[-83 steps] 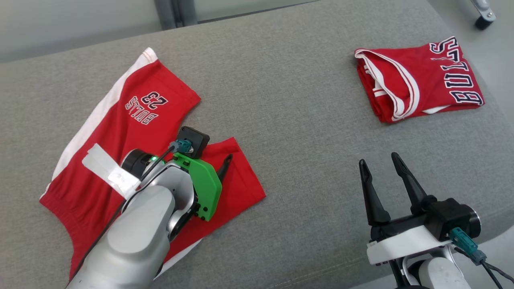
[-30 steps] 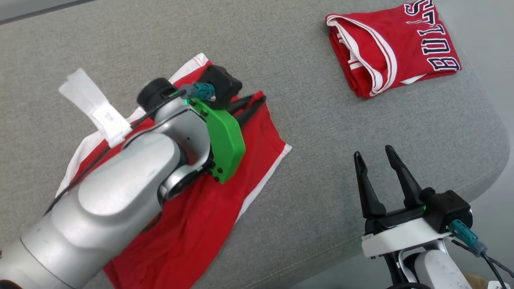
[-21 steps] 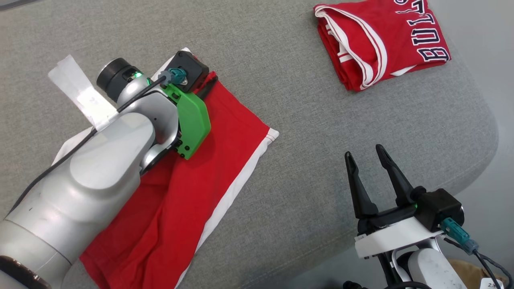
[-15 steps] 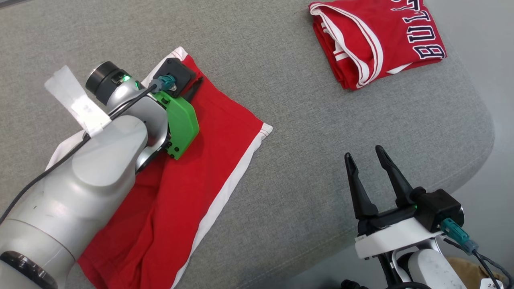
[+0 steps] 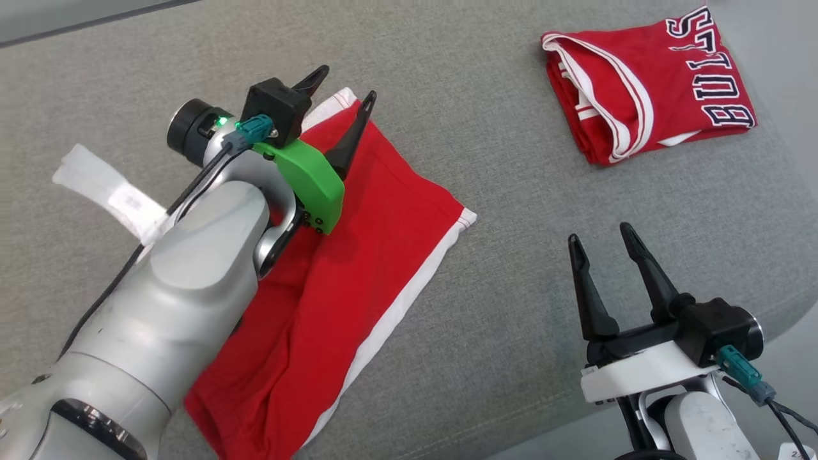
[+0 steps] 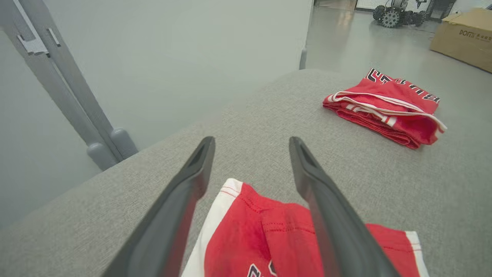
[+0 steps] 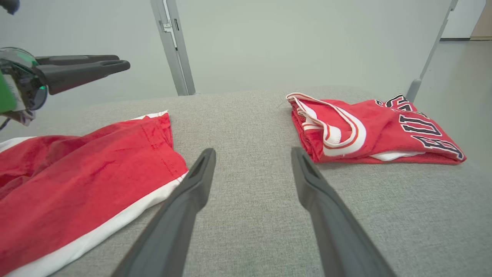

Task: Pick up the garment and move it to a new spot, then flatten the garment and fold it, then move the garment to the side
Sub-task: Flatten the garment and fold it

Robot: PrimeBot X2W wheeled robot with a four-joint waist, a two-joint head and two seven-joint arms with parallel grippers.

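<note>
Head view, from the left: a pale arm reaches in over the grey cushioned surface (image 5: 511,166). The left gripper (image 5: 346,83) at its end has its two dark fingers spread wide, gripping nothing. It hangs above the far corner of the red shorts (image 5: 364,255), and the right wrist view shows it raised clear of the cloth. The shorts lie folded lengthwise on the left half of the surface, with a white stripe along their right edge. At the near right, the right gripper (image 5: 599,233) is spread as well and empty, its fingers pointing away over the grey surface. At the far right lies a folded red jersey (image 5: 645,108) with dark lettering, well apart from the shorts.
</note>
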